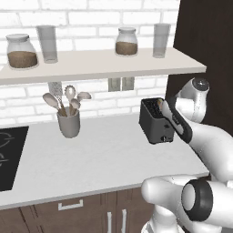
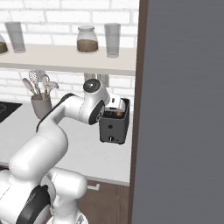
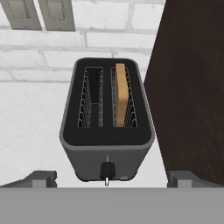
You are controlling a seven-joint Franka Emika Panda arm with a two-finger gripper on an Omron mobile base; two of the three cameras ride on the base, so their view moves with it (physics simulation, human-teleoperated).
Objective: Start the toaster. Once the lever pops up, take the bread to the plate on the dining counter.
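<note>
Hovering with my pincer (image 3: 109,178) spread wide at the bottom of the frame, I should settle one tip onto the lever (image 3: 107,170) just beyond, pressing straight down the toaster (image 3: 107,131) at centre, bread (image 3: 121,92) in its right-hand slot.

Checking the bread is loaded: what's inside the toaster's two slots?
In the hand view, the toaster holds one bread slice standing in its right slot; the left slot shows bare wire guides. The slice's lower part is hidden down in the slot.
</note>
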